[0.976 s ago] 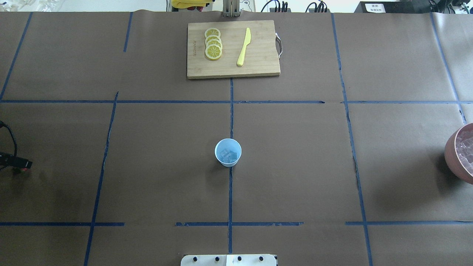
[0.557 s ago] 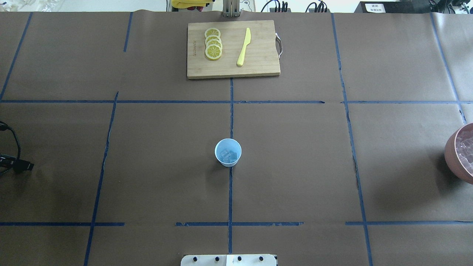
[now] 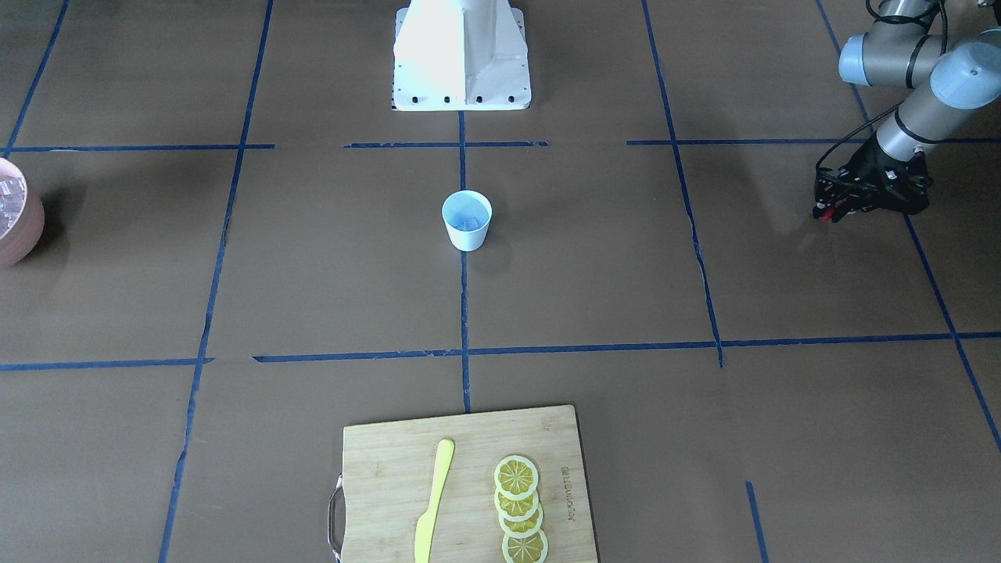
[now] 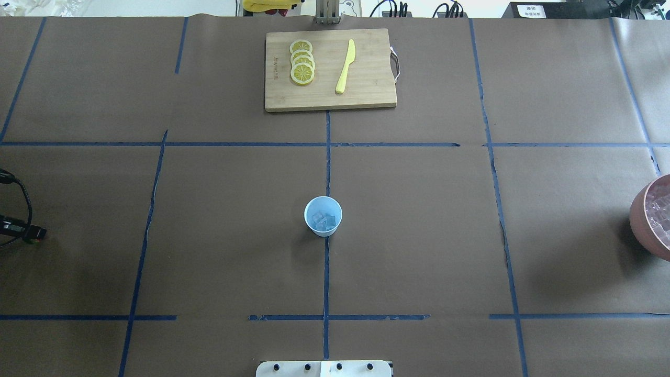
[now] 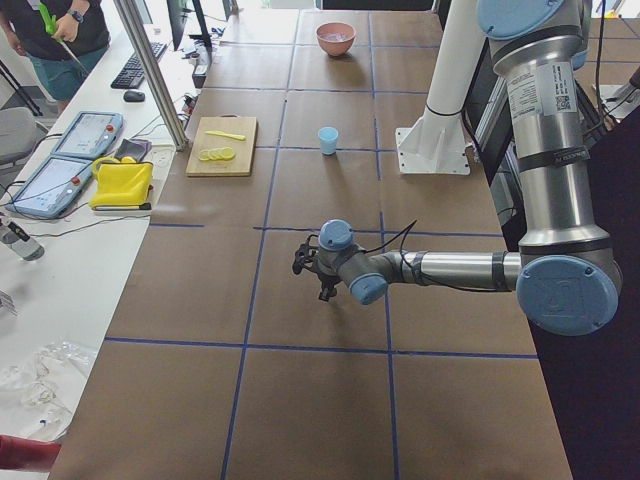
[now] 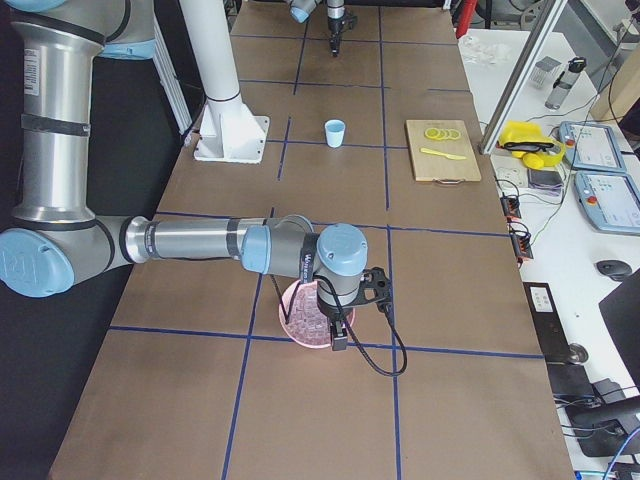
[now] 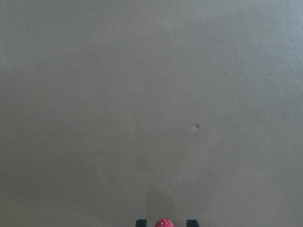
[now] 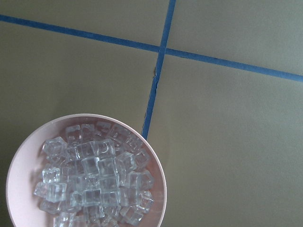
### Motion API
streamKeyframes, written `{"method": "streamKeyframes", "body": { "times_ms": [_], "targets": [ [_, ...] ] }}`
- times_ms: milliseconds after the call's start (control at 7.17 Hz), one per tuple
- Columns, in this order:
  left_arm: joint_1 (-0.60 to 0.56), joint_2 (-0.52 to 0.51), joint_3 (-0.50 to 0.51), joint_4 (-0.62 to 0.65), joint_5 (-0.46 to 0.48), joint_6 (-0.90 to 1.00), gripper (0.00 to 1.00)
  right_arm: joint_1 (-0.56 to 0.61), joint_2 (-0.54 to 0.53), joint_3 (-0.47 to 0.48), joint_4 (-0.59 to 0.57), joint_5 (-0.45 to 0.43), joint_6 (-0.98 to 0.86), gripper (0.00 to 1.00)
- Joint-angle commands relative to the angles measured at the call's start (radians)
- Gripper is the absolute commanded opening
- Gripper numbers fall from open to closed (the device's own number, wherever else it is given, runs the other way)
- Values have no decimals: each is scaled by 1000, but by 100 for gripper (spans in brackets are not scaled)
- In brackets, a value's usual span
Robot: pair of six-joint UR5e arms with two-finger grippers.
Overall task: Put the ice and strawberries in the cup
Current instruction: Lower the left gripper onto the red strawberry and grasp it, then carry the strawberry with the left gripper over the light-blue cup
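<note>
Left hand (image 3: 823, 211) shifted slightly over open table (image 4: 84, 199), pinching the strawberry (image 7: 164, 223), well apart from the cup (image 3: 467, 235).

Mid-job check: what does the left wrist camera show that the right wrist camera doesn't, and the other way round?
Only the left wrist view: the strawberry, pinched between the left gripper's fingertips at the bottom edge, over bare covering.
Only the right wrist view: the pinkish bowl full of ice cubes, and two blue tape lines that cross beside it.
Both: the brown table covering, seen from above.
</note>
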Motion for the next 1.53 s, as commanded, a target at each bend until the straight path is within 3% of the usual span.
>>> {"method": "streamKeyframes", "body": {
  "times_ms": [0, 139, 557, 836, 1115, 1394],
  "targets": [
    [-12, -22, -32, 9, -5, 4, 0, 0, 0, 0, 0, 0, 0, 99],
    [-18, -68, -35, 56, -8, 4, 0, 0, 0, 0, 0, 0, 0, 99],
    [-30, -219, -227, 466, -6, 0, 0, 0, 0, 1, 0, 0, 0, 99],
    [-29, -440, -296, 791, -3, -37, 0, 0, 0, 1, 0, 0, 0, 99],
    [-17, -662, -305, 1023, 12, -188, 0, 0, 0, 1, 0, 0, 0, 99],
    [125, -817, -294, 1116, 98, -445, 0, 0, 1, 1, 0, 0, 0, 99]
  ]
}}
